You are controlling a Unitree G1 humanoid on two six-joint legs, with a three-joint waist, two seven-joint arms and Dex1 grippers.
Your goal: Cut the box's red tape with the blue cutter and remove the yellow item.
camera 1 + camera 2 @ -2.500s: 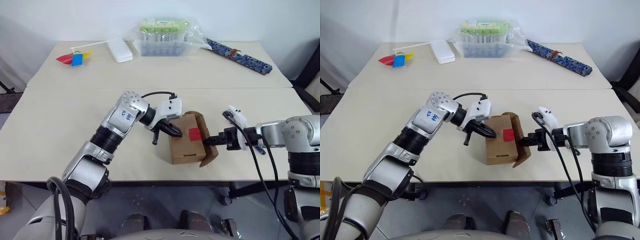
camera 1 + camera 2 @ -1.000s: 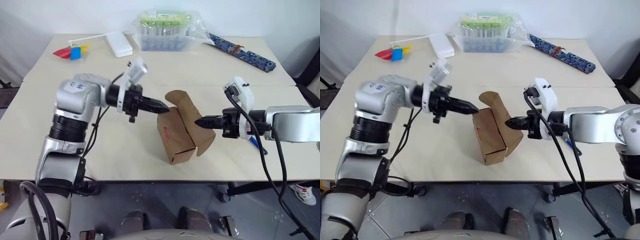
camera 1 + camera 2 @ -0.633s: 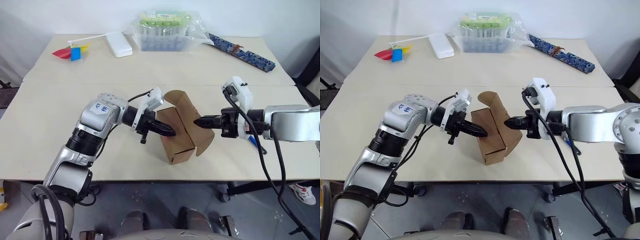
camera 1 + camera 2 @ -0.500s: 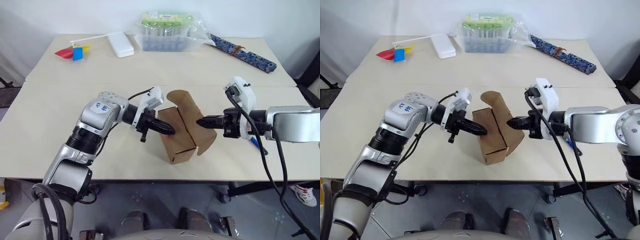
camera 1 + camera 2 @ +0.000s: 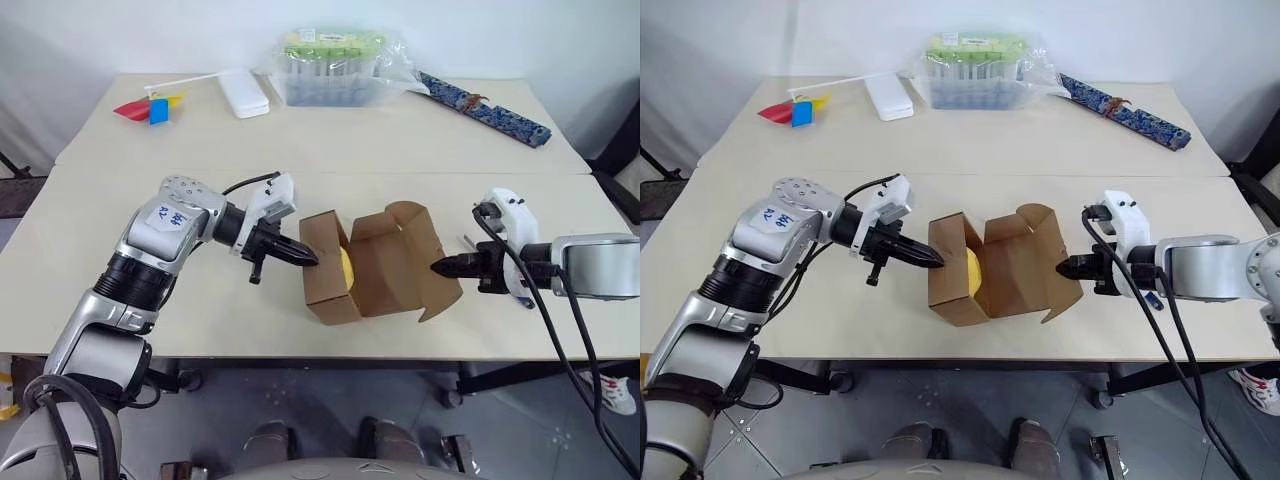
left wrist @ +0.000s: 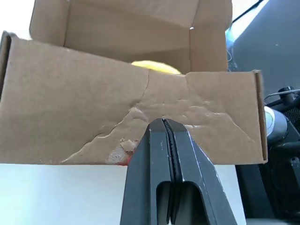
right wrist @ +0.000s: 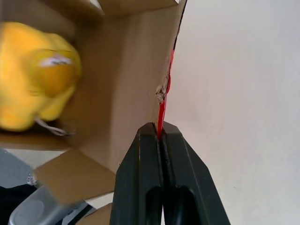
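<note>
The brown box (image 5: 330,285) lies on its side near the table's front edge, its lid flap (image 5: 415,265) swung open to the right. Inside it sits the yellow item (image 5: 346,266), also seen as a plush (image 7: 37,84). My left gripper (image 5: 303,258) is shut, with its tips against the box's left wall (image 6: 93,103). My right gripper (image 5: 438,267) is shut on the free edge of the lid flap. Torn red tape (image 7: 162,110) runs along that edge into its tips. A sliver of blue under my right wrist (image 5: 1152,296) may be the blue cutter; the rest is hidden.
At the table's far side stand a plastic-wrapped green-topped container (image 5: 330,62), a white case (image 5: 245,95), a paper pinwheel (image 5: 148,105) and a blue patterned strip (image 5: 485,103). The table's front edge (image 5: 300,350) runs just in front of the box.
My right gripper has lifted the lid flap, opening the box so that the yellow item shows. The left gripper has shifted a little left, staying at the box's wall.
</note>
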